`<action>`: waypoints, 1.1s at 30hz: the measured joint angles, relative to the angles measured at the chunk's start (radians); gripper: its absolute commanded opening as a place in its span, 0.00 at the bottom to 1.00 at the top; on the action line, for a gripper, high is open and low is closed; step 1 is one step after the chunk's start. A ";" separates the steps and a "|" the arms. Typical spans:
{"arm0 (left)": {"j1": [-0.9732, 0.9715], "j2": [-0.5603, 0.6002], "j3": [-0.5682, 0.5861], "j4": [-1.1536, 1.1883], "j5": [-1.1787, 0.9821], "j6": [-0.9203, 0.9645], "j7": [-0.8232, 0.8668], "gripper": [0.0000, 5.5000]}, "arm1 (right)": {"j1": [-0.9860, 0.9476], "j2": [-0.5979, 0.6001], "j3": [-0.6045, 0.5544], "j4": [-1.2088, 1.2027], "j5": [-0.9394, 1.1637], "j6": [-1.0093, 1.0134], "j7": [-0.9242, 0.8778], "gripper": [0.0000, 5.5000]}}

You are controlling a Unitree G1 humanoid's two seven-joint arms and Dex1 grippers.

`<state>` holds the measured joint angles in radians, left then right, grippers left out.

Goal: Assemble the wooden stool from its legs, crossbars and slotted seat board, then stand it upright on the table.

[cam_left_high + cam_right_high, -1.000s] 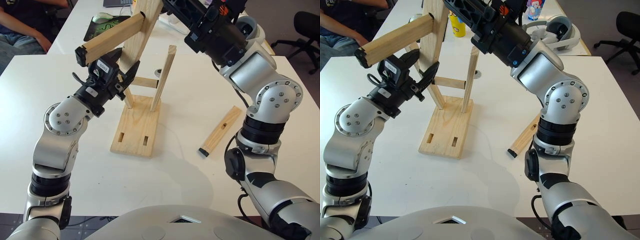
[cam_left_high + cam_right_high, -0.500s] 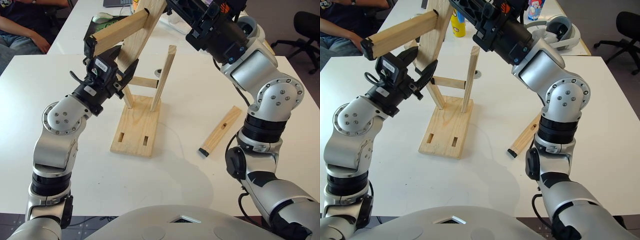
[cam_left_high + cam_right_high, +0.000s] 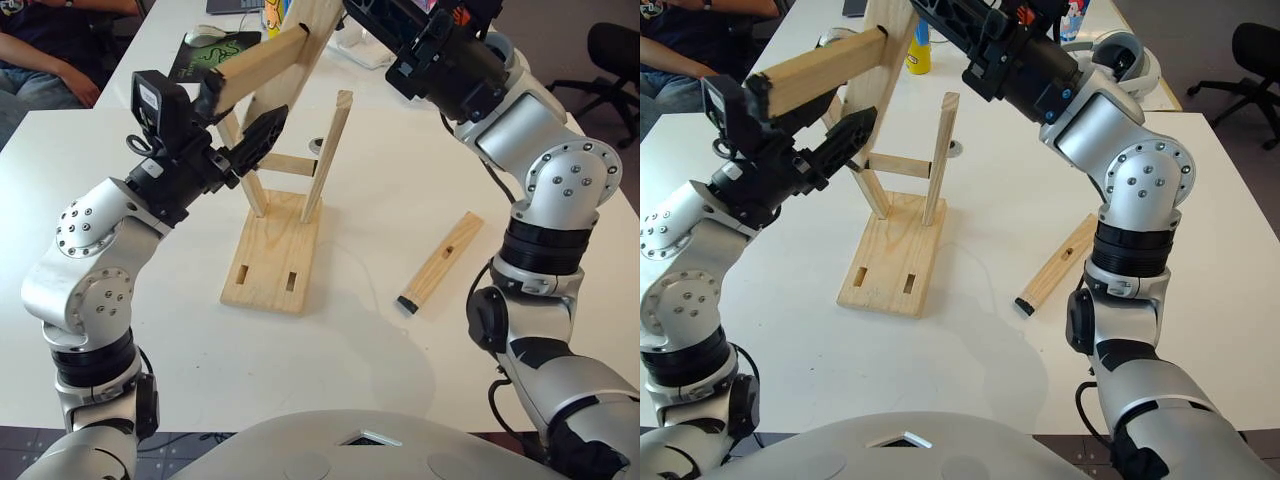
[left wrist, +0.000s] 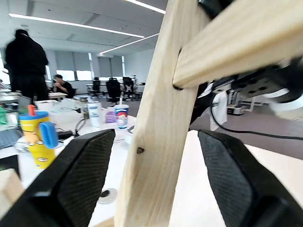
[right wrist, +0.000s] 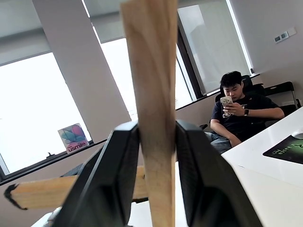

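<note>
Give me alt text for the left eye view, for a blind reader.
The right gripper holds a wooden leg with a crossbar high over a white table, the left gripper open either side of it. Below, the seat board lies flat with two legs standing in it; another leg lies loose nearby.

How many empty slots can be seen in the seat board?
2. Both sit at the near end of the seat board, side by side: left slot and right slot. Upright legs at the far end may hide more.
</note>
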<state>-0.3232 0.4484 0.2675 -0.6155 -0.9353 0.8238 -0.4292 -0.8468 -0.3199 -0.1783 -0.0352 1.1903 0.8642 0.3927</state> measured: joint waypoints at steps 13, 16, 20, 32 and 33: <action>0.044 0.084 0.037 0.042 -0.299 0.096 0.017 0.59 | -0.118 -0.089 -0.093 0.168 0.221 0.247 0.263 0.20; 0.043 0.109 0.035 0.029 -0.412 0.108 0.015 0.59 | -0.118 -0.088 -0.085 0.173 0.191 0.247 0.272 0.20; 0.031 0.131 0.039 0.045 -0.556 0.106 0.042 0.59 | -0.120 -0.087 -0.075 0.195 0.184 0.266 0.311 0.20; -0.002 0.156 0.015 0.264 -0.979 0.086 0.124 0.59 | -0.280 -0.040 -0.161 0.386 0.347 0.351 0.332 0.19; -0.005 0.157 0.001 0.254 -0.990 0.086 0.132 0.59 | -0.274 -0.041 -0.145 0.367 0.316 0.346 0.347 0.19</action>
<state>-0.3283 0.6053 0.2682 -0.3612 -1.9252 0.9096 -0.2974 -1.1208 -0.3610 -0.3229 0.3317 1.5068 1.2104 0.7398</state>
